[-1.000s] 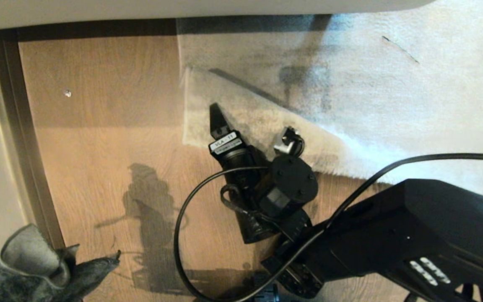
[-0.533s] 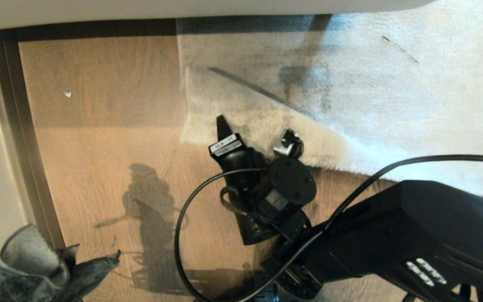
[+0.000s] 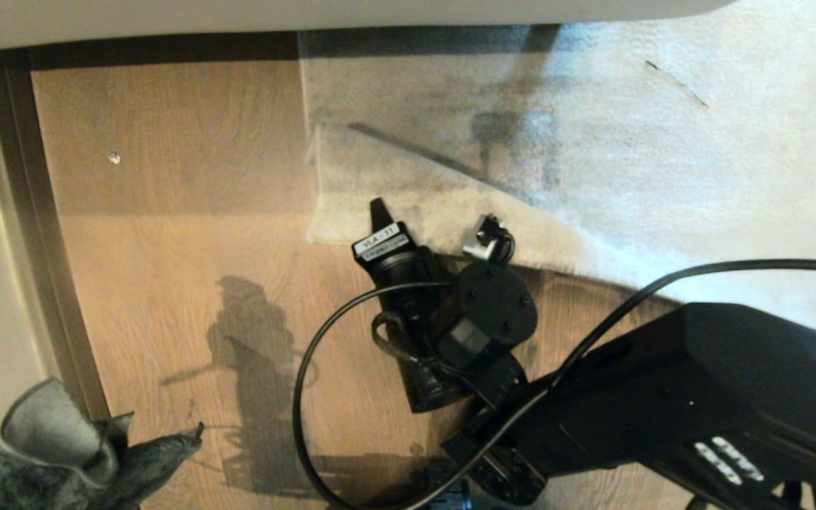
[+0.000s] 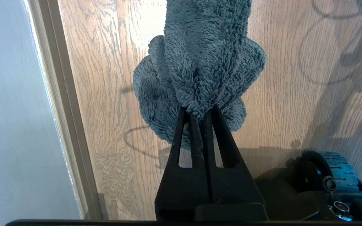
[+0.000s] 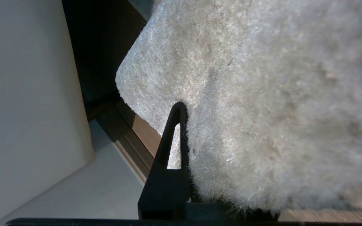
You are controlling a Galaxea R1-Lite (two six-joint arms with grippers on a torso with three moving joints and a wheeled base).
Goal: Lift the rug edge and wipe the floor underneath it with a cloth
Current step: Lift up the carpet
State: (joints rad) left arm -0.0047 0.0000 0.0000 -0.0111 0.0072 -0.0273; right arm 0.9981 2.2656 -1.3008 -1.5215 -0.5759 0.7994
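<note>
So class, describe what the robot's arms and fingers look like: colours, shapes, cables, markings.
The right gripper is matte black with tapering, pointed fingers with slotted cut-outs, a white label, a round black wrist joint and a looping black cable. The left gripper is also black, with similar slotted wedge fingers.

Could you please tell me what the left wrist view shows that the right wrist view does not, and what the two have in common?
Only the left wrist view shows the small dark grey fluffy microfibre cloth, pinched in the shut left tool above the floor. Only the right wrist view shows the grey-beige short-pile rug edge, with one finger of the right tool pressed against its pile; the other finger is hidden. Both show the light brown wood-grain plank floor and a pale wall.
</note>
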